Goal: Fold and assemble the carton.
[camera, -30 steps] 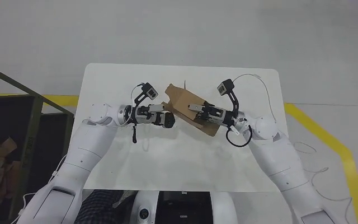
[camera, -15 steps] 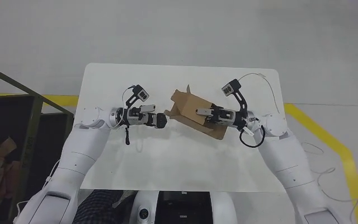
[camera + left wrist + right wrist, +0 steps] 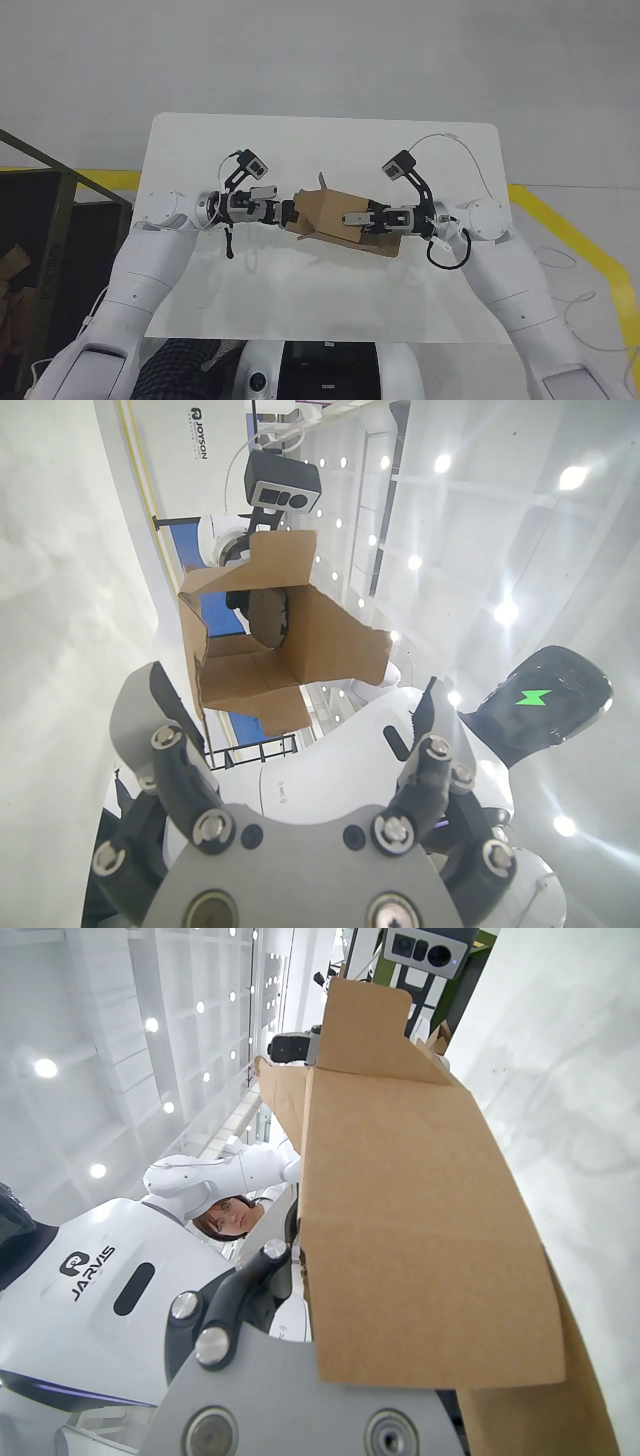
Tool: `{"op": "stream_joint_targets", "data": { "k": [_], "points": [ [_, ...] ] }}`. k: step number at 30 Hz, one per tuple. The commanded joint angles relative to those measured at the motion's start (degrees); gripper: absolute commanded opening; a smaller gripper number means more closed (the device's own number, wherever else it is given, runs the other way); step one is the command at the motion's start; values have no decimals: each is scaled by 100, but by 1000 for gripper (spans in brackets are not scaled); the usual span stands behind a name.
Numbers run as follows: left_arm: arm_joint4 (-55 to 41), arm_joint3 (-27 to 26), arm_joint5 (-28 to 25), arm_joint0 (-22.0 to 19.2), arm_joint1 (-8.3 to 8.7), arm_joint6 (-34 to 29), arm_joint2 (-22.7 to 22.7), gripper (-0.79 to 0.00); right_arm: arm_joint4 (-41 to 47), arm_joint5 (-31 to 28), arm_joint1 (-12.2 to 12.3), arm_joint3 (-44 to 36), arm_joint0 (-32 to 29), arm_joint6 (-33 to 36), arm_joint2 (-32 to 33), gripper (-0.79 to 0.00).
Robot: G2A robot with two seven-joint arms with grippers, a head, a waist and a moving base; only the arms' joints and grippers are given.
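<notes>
Top view: the carton (image 3: 330, 212) sits over the middle of the counter (image 3: 330, 300), lying crosswise between my two hands. My right hand (image 3: 362, 218) is clamped on the carton's upper side near its right end. My left hand (image 3: 290, 212) is at the opposite, left end, right up against the flaps there.

Left wrist view: my left hand (image 3: 292, 685) is spread wide and holds nothing. The carton (image 3: 320, 640) faces it with its open end, so I look straight into the brown tube. Flaps stand out around the opening. The lowest flap reaches down between my fingers (image 3: 150, 700). The finger on the counter side is just beside the carton's edge, but I cannot tell whether it touches.

Right wrist view: a broad carton (image 3: 410, 1228) panel runs away from my wrist and hides most of my right hand. One of its fingers (image 3: 240, 1278) shows alongside the panel's edge. A flap stands up at the far end, and the counter shows beyond the panel's other side. The carton is held well clear of the counter.
</notes>
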Motion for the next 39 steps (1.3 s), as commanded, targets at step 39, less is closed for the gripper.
{"op": "stream_joint_targets", "data": {
  "k": [39],
  "points": [
    [9, -215, 78, -215, -108, 6, 386, 0, -191, 50, -21, 39, 120, -158, -321, -785]
  ]
}}
